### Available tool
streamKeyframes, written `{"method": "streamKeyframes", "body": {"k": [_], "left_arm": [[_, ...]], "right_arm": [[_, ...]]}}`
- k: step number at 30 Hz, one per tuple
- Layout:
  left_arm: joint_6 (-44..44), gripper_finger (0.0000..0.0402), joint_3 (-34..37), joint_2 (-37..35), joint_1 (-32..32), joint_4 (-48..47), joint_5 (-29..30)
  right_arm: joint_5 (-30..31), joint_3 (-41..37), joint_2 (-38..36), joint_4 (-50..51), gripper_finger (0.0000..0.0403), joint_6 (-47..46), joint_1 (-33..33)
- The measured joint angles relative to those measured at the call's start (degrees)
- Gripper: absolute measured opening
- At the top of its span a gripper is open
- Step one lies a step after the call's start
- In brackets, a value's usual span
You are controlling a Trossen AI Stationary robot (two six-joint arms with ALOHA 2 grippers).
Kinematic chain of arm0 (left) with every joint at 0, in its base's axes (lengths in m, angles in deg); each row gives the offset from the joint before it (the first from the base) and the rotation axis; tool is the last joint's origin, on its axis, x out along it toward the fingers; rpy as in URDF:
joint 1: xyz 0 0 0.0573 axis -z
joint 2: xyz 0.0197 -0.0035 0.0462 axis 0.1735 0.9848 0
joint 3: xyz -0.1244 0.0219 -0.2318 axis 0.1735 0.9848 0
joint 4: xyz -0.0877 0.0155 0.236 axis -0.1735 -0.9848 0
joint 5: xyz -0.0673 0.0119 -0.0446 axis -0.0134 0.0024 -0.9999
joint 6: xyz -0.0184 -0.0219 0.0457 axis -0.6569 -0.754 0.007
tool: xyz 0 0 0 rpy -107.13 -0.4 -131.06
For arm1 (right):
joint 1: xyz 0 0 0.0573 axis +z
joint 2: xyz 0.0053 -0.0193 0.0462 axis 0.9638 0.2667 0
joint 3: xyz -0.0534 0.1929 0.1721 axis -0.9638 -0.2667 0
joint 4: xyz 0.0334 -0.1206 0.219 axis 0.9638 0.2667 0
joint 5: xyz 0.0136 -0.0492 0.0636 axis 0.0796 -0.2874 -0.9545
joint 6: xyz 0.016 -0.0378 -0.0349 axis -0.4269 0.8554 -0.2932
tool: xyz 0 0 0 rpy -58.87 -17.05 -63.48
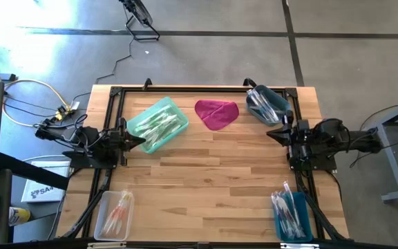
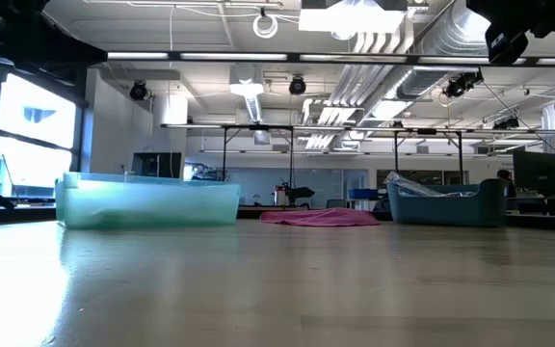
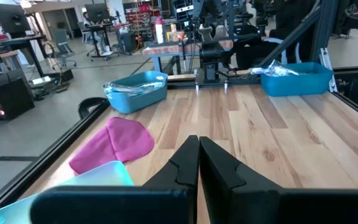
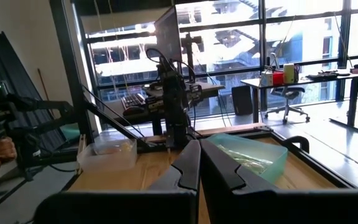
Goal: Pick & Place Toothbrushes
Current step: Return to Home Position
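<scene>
The left arm (image 1: pixel 92 142) sits folded low at the left edge of the tabletop (image 1: pixel 206 173). Its left tool (image 1: pixel 141 140) points right toward the middle, with fingers (image 3: pixel 184 165) pressed together. The right arm (image 1: pixel 330 138) mirrors it at the right edge. The right tool (image 1: pixel 271 133) points left, with fingers (image 4: pixel 185 168) closed tip to tip.
</scene>
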Motion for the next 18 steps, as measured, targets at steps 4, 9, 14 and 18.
{"method": "streamKeyframes", "body": {"k": [4, 9, 14, 18], "left_arm": [[-0.04, 0.0008, 0.00, 0.00, 0.00, 0.00, -0.02], [-0.27, 0.0008, 0.00, 0.00, 0.00, 0.00, -0.03], [-0.43, 0.0008, 0.00, 0.02, -0.02, 0.00, -0.04], [-0.58, 0.0008, -0.01, 0.01, 0.00, 0.00, -0.04]], "right_arm": [[0.00, 0.02, -2.50, 2.03, 0.0002, -0.07, 0.00], [-0.07, 0.06, -5.41, 3.83, 0.0002, -0.95, 0.00], [-0.19, 0.06, -6.61, 5.64, 0.0002, -0.96, 0.01], [-0.09, 0.06, -6.66, 5.31, 0.0002, -0.96, 0.02]]}}
